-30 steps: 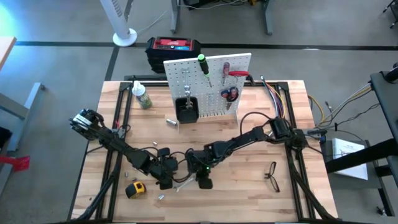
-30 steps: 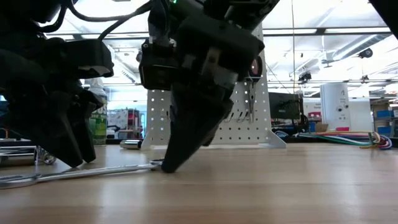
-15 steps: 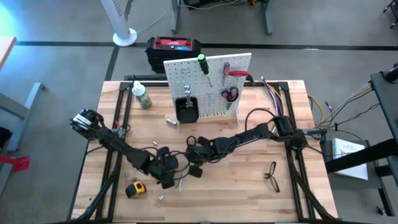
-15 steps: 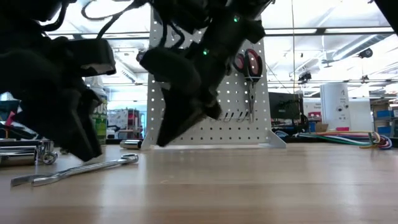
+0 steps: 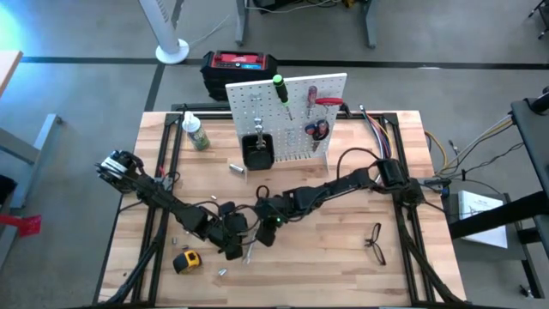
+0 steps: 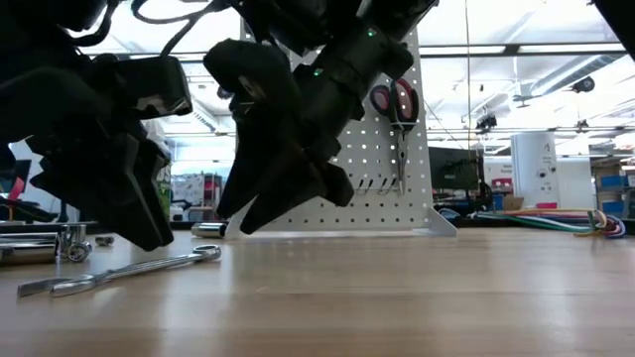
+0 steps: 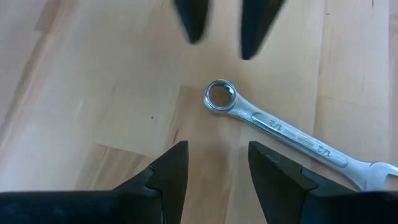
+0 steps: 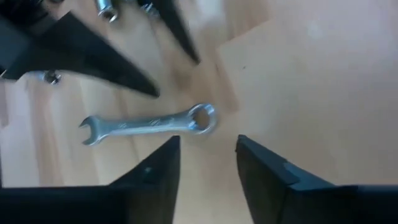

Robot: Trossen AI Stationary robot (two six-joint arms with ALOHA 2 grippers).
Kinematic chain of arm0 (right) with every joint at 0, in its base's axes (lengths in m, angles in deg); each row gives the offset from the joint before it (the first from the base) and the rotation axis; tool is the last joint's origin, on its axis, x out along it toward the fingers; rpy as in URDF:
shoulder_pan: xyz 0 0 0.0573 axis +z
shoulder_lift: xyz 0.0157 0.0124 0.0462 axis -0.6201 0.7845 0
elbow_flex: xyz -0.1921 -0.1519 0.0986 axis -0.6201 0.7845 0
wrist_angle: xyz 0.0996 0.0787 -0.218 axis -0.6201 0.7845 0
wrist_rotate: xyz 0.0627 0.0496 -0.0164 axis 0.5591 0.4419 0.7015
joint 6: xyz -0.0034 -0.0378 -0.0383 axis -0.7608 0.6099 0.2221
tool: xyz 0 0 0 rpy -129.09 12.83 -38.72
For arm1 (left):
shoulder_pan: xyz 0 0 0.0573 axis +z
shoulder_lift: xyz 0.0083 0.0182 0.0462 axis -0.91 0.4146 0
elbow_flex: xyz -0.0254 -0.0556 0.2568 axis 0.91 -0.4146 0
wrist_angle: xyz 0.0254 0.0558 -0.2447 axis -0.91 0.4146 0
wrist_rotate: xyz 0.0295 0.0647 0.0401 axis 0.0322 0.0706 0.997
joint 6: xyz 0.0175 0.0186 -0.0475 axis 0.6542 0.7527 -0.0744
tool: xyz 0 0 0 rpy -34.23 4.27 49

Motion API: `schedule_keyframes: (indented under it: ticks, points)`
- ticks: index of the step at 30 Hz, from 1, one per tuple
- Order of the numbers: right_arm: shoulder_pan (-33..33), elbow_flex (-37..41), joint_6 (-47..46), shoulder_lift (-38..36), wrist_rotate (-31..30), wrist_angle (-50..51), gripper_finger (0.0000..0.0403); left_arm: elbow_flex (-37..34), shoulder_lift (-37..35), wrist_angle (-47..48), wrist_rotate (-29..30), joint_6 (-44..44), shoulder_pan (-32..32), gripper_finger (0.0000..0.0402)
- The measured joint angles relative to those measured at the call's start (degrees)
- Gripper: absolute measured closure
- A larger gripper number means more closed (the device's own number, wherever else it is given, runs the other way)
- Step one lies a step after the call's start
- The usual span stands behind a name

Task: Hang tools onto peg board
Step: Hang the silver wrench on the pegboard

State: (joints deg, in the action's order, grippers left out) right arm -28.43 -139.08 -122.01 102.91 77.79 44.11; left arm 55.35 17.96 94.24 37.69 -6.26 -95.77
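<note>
A silver wrench [image 5: 250,252] lies flat on the wooden table near its front edge, ring end [image 7: 221,96] toward the far side. My left gripper [image 7: 217,152] is open just left of it, its fingers clear of the ring end. My right gripper [image 8: 208,146] hovers open on the other side of the ring end [image 8: 203,118], above the table, with nothing between its fingers. The white peg board [image 5: 273,118] stands at the table's far side. It carries a green-handled screwdriver [image 5: 280,88], a red-handled one [image 5: 311,94], scissors [image 5: 319,129] and a black bin [image 5: 257,151].
A yellow tape measure [image 5: 185,260] lies near the front left, and black-framed glasses [image 5: 375,240] at the front right. A small bottle [image 5: 197,134] stands at the far left and a metal socket [image 5: 236,169] near the bin. A red-and-black box [image 5: 240,67] sits behind the board.
My right gripper, which stood shut with its tip on the wrench's ring end, has lifted off it, moved a little toward the table's far-left, rolled about its axis and opened. The wrench now lies free on the table.
</note>
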Motion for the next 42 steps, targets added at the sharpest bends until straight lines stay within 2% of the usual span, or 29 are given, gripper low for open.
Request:
schedule_keyframes:
  ticks: [4, 8, 13, 23, 28, 33, 36, 42]
  points:
    - [-1.2, 0.0, 1.3, 0.1, -0.1, -0.1, 0.0227, 0.0, 0.0, -1.0, -2.8, -0.8, 0.0, 0.0245]
    - [-1.3, 0.0, 2.8, 1.4, 0.3, -0.6, 0.0211, 0.0, 0.0, -3.7, -4.5, 1.8, -0.2, 0.0245]
    - [-1.9, -0.1, 3.3, 3.6, 4.9, -2.1, 0.0209, 0.0, 0.5, -7.7, -8.4, 4.4, -1.0, 0.0245]
    - [-2.6, -0.2, 6.8, 4.6, 8.1, -6.1, 0.0213, 0.3, 6.1, -8.6, -7.6, 0.6, -0.3, 0.0245]
    - [-2.5, -0.1, 7.0, 4.7, 9.6, -5.9, 0.0225, 0.4, 7.5, -9.1, -5.5, -1.0, -0.3, 0.0245]
    - [-2.1, -0.1, 7.0, 4.8, 15.7, -5.5, 0.0245, 0.4, 7.8, -8.9, -3.3, -1.7, -0.1, 0.0245]
    - [-1.9, -0.1, 6.9, 4.9, 20.0, -5.5, 0.0261, 0.4, 7.8, -9.0, -2.8, -1.7, 0.3, 0.0245]
    - [-1.9, 0.0, 6.8, 4.9, 21.8, -6.0, 0.0306, 0.2, 7.9, -9.0, -2.3, -1.8, 1.1, 0.0245]
